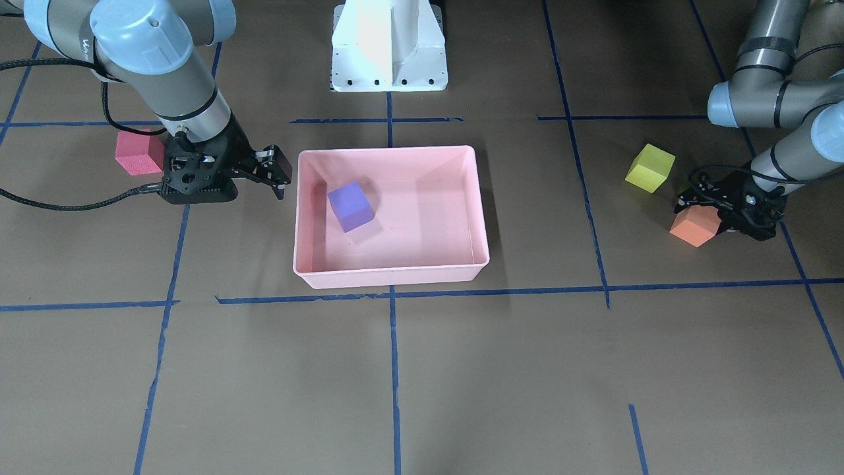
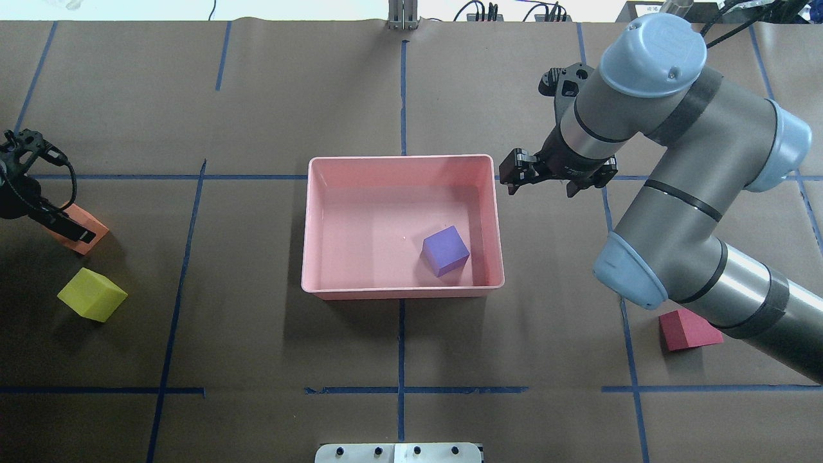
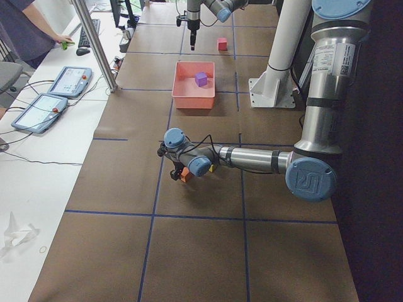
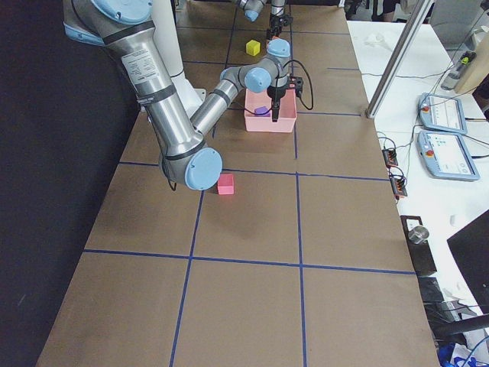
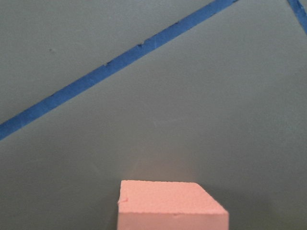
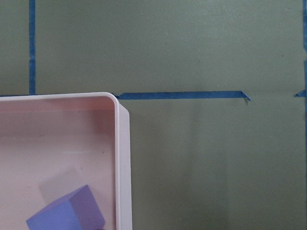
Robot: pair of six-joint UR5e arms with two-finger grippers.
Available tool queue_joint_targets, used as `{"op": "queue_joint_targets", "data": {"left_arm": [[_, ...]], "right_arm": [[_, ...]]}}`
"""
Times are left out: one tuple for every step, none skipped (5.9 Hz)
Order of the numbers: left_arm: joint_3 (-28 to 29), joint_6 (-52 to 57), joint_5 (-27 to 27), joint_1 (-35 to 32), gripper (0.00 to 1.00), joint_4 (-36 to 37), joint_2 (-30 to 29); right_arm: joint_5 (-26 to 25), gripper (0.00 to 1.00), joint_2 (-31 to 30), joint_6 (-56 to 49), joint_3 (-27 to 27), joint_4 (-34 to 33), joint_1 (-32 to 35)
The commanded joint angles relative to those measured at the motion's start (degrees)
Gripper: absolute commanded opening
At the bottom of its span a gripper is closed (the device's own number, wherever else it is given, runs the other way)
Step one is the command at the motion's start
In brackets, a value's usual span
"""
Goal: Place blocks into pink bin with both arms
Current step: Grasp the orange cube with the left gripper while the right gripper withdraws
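Note:
The pink bin sits mid-table with the purple block inside it. My right gripper is open and empty, raised just outside the bin's corner; its wrist view shows the bin rim and the purple block. My left gripper is low over the orange block; I cannot tell if it grips it. The yellow-green block lies beside it. The red block lies behind my right arm, partly hidden.
The white base pedestal stands at the robot's side of the table. Blue tape lines cross the brown tabletop. A metal post and tablets stand on the operators' side, where a person is.

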Motion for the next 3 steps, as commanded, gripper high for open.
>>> {"op": "queue_joint_targets", "data": {"left_arm": [[-0.50,-2.79,0.19,0.15,0.55,-0.09,-1.83],[-2.33,-6.12,0.27,0.15,0.54,0.43,-5.06],[-4.70,-10.24,0.27,0.07,0.54,0.87,-7.71]], "right_arm": [[0.04,1.00,-0.11,-1.45,0.09,-0.08,0.52],[0.13,1.00,-0.10,-2.16,0.09,-0.08,1.31],[0.22,1.00,-0.19,-3.22,0.00,-0.08,2.01]]}}
